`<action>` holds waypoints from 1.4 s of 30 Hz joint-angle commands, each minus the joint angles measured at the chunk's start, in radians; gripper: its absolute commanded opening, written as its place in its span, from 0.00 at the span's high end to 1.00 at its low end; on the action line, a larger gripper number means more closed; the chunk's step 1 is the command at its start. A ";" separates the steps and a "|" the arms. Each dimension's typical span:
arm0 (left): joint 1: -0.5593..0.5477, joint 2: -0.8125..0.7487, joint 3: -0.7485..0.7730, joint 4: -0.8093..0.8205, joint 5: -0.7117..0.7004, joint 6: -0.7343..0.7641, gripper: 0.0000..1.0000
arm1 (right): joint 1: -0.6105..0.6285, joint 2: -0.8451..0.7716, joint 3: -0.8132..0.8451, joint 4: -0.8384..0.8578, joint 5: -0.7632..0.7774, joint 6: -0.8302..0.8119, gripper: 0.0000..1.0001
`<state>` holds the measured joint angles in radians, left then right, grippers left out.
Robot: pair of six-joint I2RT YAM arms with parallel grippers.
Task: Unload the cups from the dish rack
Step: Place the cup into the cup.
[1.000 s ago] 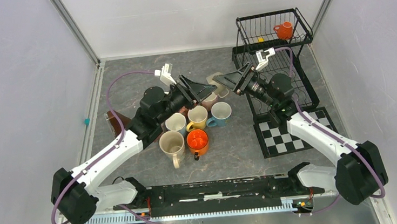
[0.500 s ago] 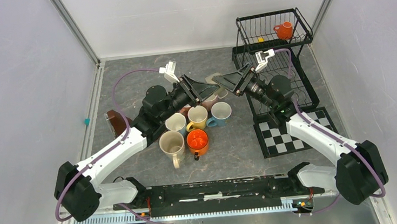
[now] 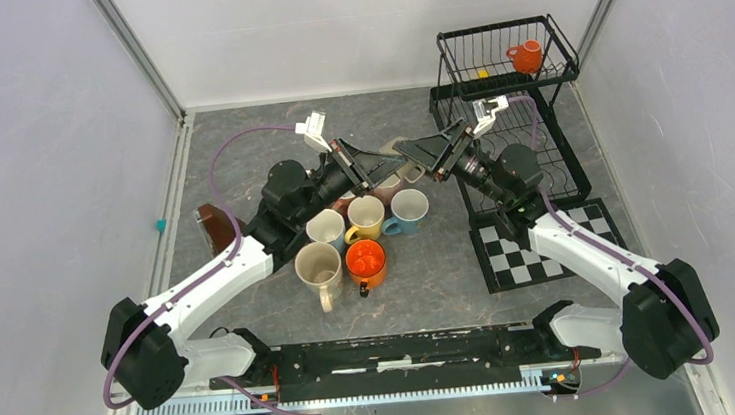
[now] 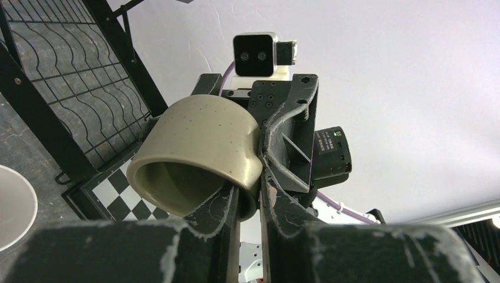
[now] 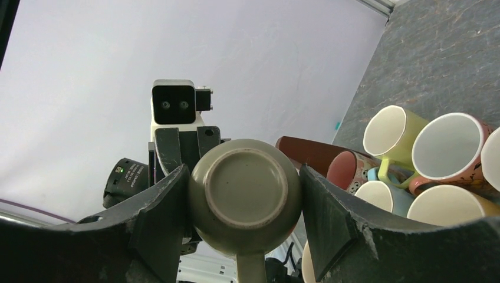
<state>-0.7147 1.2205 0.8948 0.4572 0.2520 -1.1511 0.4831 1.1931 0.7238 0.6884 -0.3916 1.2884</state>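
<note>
- Top view: the grey-olive mug [image 3: 397, 148] hangs in mid-air at centre frame, between the left gripper [image 3: 383, 166] and the right gripper [image 3: 421, 150], which meet nose to nose. I judge this a handover. The dish rack [image 3: 498, 25] at upper right lies on the right arm's side, and the unloaded cups [image 3: 364, 218] stand below centre, on the left arm's side. One orange cup [image 3: 527, 56] sits in the rack's upper tier.
- Left wrist view: the left gripper is clenched on the mug's rim, one finger inside the wall and one outside. That pinch would suit setting the mug down mouth-up. The checkered mat [image 4: 118, 194] shows at lower left.
- Right wrist view: the right gripper clasps the mug's body from both sides, with the base toward the camera and the handle pointing down. This leaves the mouth free for the other arm.
</note>
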 commanded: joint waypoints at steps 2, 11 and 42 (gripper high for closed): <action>0.004 0.004 -0.003 0.064 -0.003 -0.013 0.98 | 0.014 -0.015 -0.001 0.067 0.009 -0.010 0.77; 0.004 -0.019 -0.002 0.040 -0.014 0.035 0.98 | 0.017 -0.038 0.038 -0.030 0.025 -0.113 0.17; -0.012 -0.150 0.003 -0.490 -0.040 0.248 0.98 | -0.009 -0.228 0.246 -0.686 0.370 -0.685 0.02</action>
<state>-0.7151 1.1038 0.8471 0.1387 0.2359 -1.0138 0.4812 0.9852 0.9039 0.1246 -0.1024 0.7383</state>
